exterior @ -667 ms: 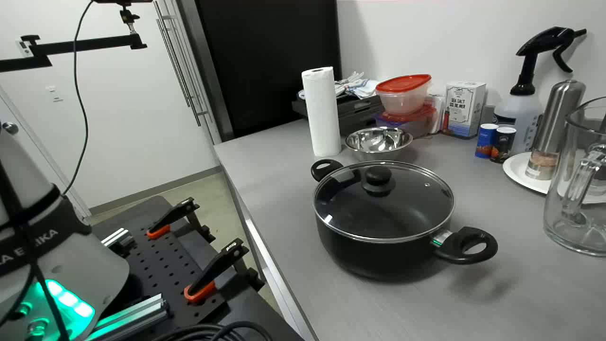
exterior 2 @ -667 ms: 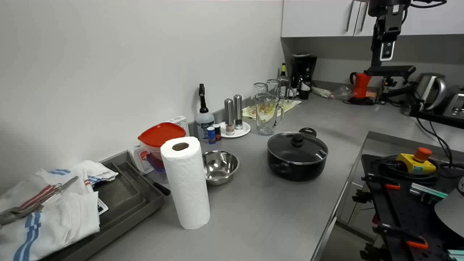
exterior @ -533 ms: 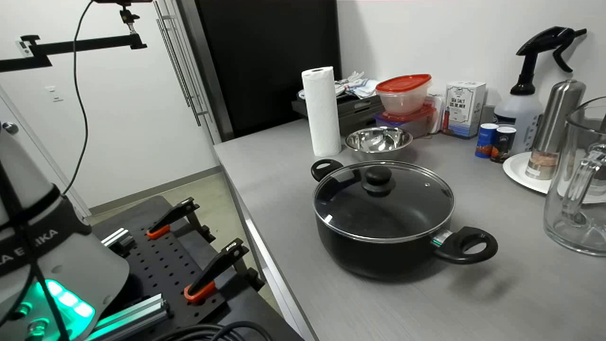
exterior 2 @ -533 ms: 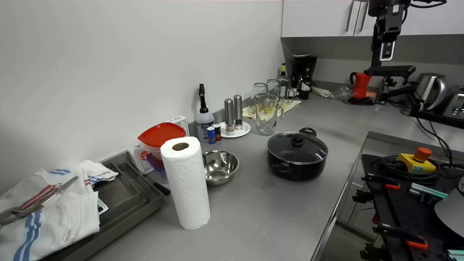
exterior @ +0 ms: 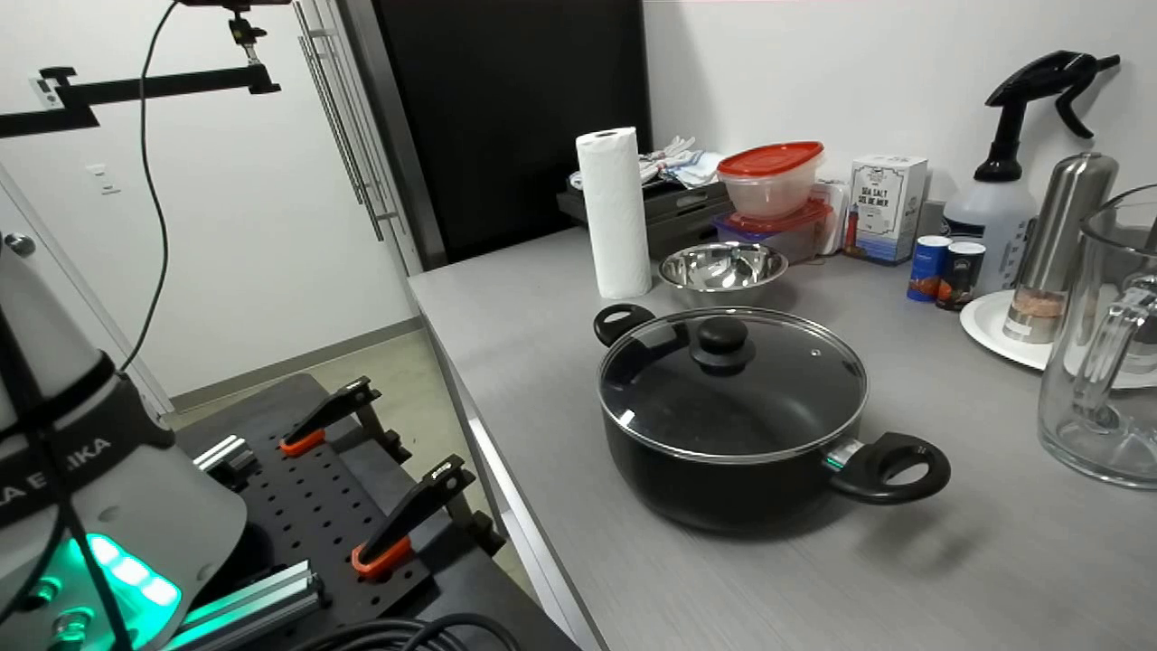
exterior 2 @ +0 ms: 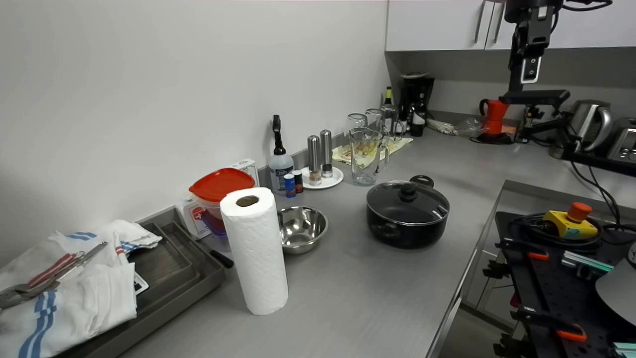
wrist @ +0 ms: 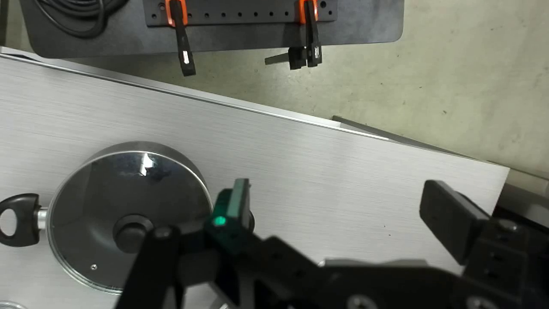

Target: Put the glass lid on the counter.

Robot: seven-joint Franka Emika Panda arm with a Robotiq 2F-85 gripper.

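Observation:
The round clear glass lid (exterior: 768,389) with a metal rim and black centre knob (exterior: 722,334) sits on the black pot (exterior: 714,497). The lid also shows in an exterior view (exterior 2: 427,209) and in the wrist view (wrist: 171,193). The pot stands on the grey counter (exterior: 524,362), which also shows in an exterior view (exterior 2: 367,308) and in the wrist view (wrist: 309,171). My gripper (wrist: 341,201) is open and empty, with bare counter between its fingers, to the right of the lid in the wrist view. It hangs high above the counter in an exterior view (exterior 2: 524,69).
A steel bowl (exterior 2: 302,229) and a paper towel roll (exterior 2: 256,253) stand beside the pot. A glass pitcher (exterior 2: 365,154), a plate with mills (exterior 2: 325,183), a spray bottle (exterior 2: 281,164) and containers (exterior: 768,194) stand along the wall. The counter's straight edge (wrist: 240,103) faces the robot's base.

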